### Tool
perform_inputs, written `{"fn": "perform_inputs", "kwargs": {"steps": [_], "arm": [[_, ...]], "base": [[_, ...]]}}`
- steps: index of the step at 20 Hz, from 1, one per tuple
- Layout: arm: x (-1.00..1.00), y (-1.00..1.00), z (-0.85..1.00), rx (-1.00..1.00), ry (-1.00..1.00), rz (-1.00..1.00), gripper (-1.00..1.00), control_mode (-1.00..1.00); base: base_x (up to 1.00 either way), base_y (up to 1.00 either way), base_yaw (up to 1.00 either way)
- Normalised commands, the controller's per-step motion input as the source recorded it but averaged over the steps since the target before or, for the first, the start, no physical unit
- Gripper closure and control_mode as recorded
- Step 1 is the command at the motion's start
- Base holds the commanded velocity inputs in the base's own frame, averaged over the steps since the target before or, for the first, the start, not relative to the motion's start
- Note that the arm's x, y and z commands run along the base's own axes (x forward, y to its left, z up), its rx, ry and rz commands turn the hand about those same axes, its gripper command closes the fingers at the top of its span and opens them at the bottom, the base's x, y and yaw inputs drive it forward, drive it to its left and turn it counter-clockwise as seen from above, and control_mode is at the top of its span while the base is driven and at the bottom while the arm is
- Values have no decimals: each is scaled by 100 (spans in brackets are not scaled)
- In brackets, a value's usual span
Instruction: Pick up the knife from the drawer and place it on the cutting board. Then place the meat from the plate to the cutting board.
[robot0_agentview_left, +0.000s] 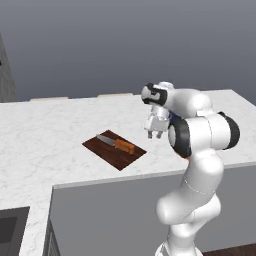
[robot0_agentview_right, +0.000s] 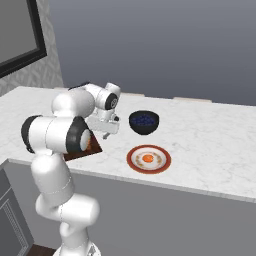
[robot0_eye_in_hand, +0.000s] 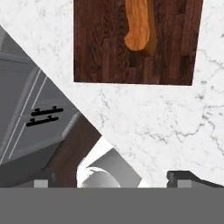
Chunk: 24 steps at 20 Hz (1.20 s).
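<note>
The gripper (robot0_agentview_left: 154, 134) is seen spread wide and empty above the counter, the knife (robot0_agentview_left: 116, 143) already laid on the board (robot0_agentview_left: 114, 149), while the meat (robot0_agentview_right: 147, 158), judged soft and slippery, is best pinched across its middle on the plate (robot0_agentview_right: 134, 161).

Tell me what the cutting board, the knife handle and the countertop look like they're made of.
Cutting board: dark reddish-brown wood, matte, with visible grain streaks in the hand view. Knife handle: smooth bright orange, faintly streaked, so plastic or stained wood; its blade looks like dull grey metal. Countertop: white with fine grey veins, seemingly polished marble or a marble-look stone.
</note>
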Motion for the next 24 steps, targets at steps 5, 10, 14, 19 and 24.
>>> {"fn": "perform_inputs", "kwargs": {"steps": [5,10,14,19,24], "arm": [[-50,-92,6,-13,0,0,-100,-100],[-10,-81,1,-2,0,-12,-100,-100],[-3,-60,2,3,-5,-7,-100,-100],[0,-64,-9,9,0,0,-100,-100],[0,-41,-23,-1,0,0,-100,-100]], "base": [[0,0,0],[0,0,0],[0,0,0],[0,0,0],[0,0,0]]}}
